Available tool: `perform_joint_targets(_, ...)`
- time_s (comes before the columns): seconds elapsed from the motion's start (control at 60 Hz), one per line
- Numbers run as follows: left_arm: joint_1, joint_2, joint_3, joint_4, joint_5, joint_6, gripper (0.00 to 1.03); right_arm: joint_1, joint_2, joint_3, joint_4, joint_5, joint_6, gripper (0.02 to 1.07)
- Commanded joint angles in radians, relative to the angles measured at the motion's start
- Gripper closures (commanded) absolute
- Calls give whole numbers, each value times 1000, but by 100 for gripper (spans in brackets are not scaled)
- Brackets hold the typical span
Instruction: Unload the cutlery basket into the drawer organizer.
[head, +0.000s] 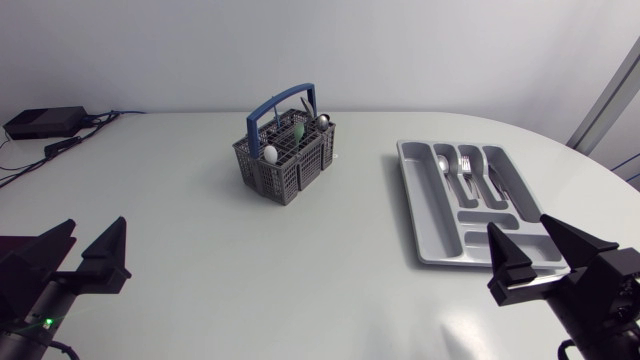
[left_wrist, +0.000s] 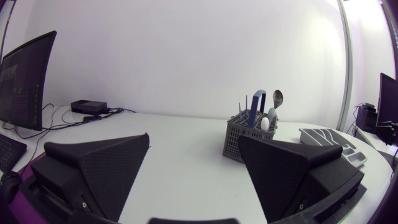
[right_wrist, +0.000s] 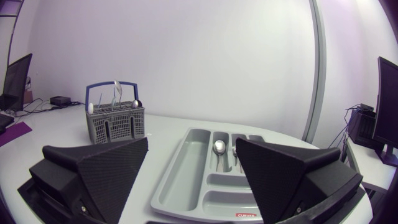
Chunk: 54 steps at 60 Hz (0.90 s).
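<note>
**A:** What do the two ends look like?

**B:** The left end effector (head: 97, 223) and the right end effector (head: 518, 223) match. Both are matte black, and each has two broad wedge-shaped fingers (left_wrist: 106, 168) that taper to a sharp tip.

**A:** Any detail on the surfaces?

**B:** In the wrist views the inner faces carry a fine dotted texture. The outer sides are smooth and sit on blocky black bases with stepped edges.

**A:** Lights or markings?

**B:** One small green light (head: 45, 321) glows on the dark body behind the left end effector. The housing (head: 600, 300) behind the right one is black and rounded.
</note>
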Motion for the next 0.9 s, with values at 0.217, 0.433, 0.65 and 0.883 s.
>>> perform_joint_targets(0.217, -7, -8, -18, 0, -8, -23, 4, 7, -7, -21, -1, -1, 22, 6)
perform_joint_targets(0.433, -6, -10, -19, 15, -8, -21, 4, 7, -8, -21, 3, 0, 22, 6)
perform_joint_targets(0.65, 19, -2, 44, 15, -8, -14, 4, 17, -7, -4, 20, -1, 14, 6)
perform_joint_targets(0.883, 2, 262, 195, 29, -8, -14, 5, 38, 78, 61, 57, -1, 14, 6)
